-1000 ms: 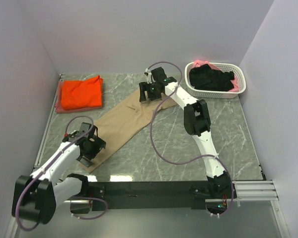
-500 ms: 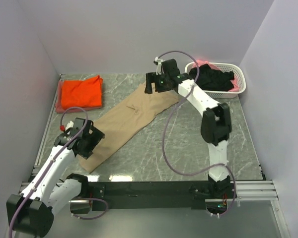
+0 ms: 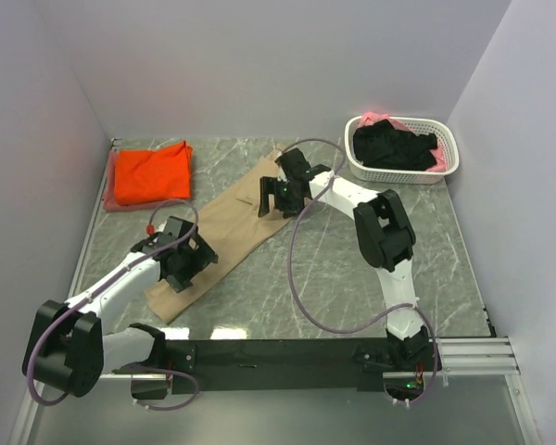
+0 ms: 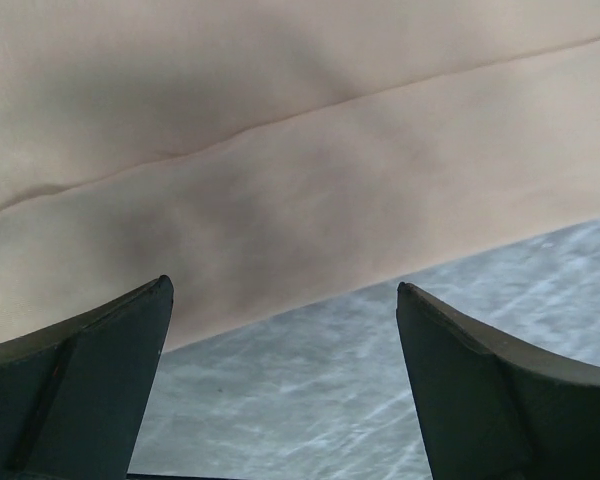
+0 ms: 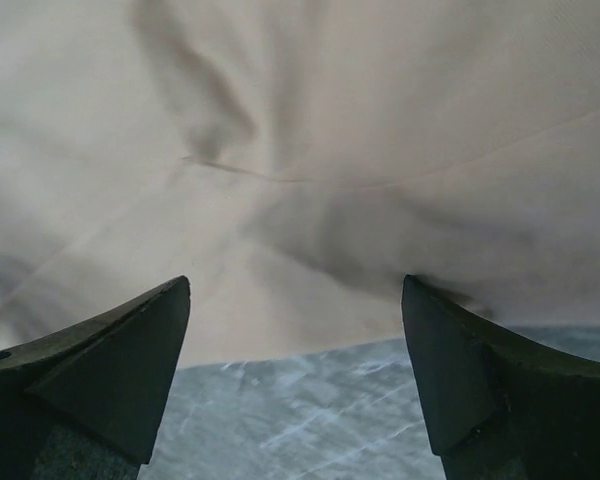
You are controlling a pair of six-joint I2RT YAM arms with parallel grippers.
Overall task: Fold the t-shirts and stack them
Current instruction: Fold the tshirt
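The tan t-shirt (image 3: pixel 232 218) lay on the marble table (image 3: pixel 352 278) as a long, narrow folded band, running from about 7 o'clock to 1 o'clock across the middle of the top view; the orange t-shirt (image 3: pixel 150 173) sat folded at 10 o'clock, well apart from it; the white basket (image 3: pixel 449 158) at 2 o'clock held the black t-shirts (image 3: pixel 394 148) with a pink one (image 3: pixel 378 117) showing at its far rim.

The left gripper (image 3: pixel 187 264) hung over the band's near end with its jaws wide apart and nothing between them; the right gripper (image 3: pixel 276 193) hung over the far end, likewise spread and empty; each wrist view showed the cloth's edge and bare marble between the fingers (image 4: pixel 90 350).

The cloth looked light, thin and limp, creased along soft ridges; it would probably sag and slide rather than keep a fold; the marble looked smooth, so a pinched layer might drag the whole band. The better hold seemed the two corners of one short end, taking all layers at the edge together; whether the jaws touched the cloth I could not tell.
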